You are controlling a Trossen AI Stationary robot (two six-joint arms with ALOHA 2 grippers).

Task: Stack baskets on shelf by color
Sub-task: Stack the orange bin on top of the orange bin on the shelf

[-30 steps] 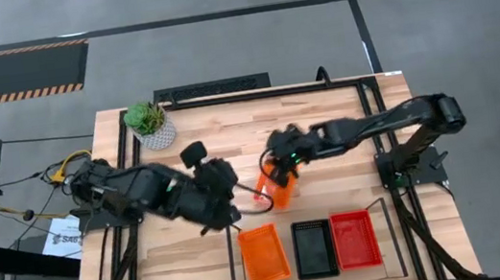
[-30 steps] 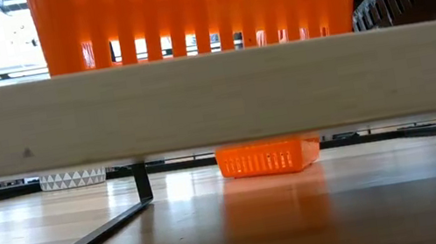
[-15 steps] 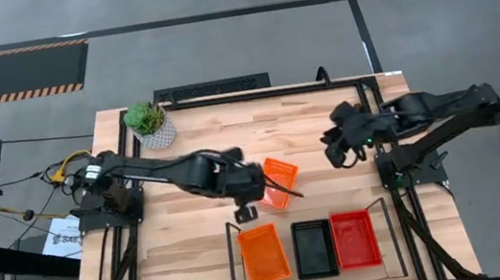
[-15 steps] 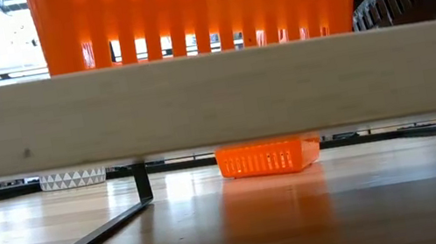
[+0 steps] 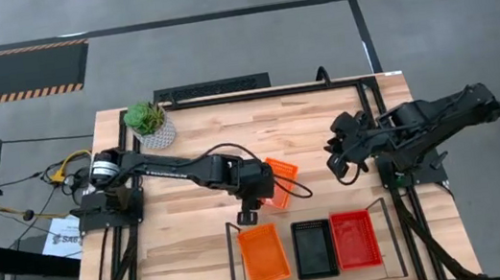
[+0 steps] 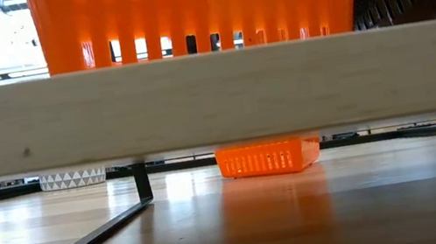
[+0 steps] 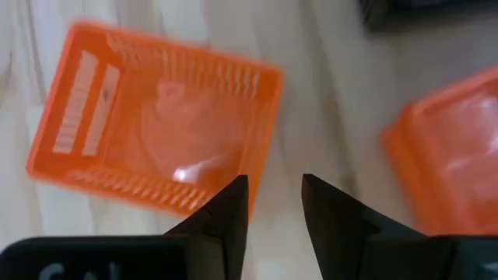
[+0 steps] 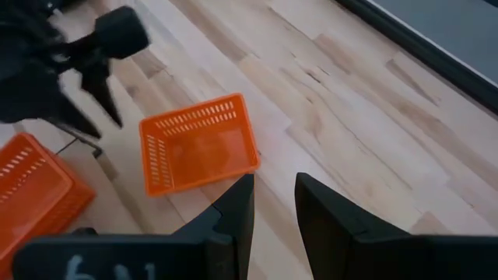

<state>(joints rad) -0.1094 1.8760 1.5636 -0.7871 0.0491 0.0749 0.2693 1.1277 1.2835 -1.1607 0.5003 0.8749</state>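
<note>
Left fingers: the left gripper (image 5: 259, 195) is hovering over the near edge of the loose orange basket (image 5: 279, 181); in the left wrist view its two dark fingers (image 7: 226, 218) are standing a narrow gap apart, holding nothing, with the basket rim (image 7: 148, 194) just beyond the tips.

Right fingers: the right gripper (image 5: 341, 154) is waiting near the table's right edge, well apart from the basket; its fingers (image 8: 232, 210) are also slightly parted and empty.

Loose orange basket: it is lying upright but skewed on the table (image 5: 197, 253), between the two arms and just behind the shelf.

Shelf: the shelf (image 5: 312, 275) is carrying an orange stack (image 5: 263, 254) on its left, a black stack (image 5: 314, 249) in the middle and a red stack (image 5: 354, 239) on its right.

Step in hand: the left arm looks to be lining up to pinch the loose basket's rim and carry it to the orange stack.

Risk, grasp: the gap between the fingers is narrow and the basket is sitting at an angle, so a descent could be landing a tip on the rim rather than astride it, pushing or tipping the light plastic.

Risk, placing: a basket carried skewed may be jamming crooked on the orange stack or knocking the shelf's black end frame (image 5: 232, 231).

Other: a potted plant (image 5: 150, 122) is standing at the far left corner.
</note>
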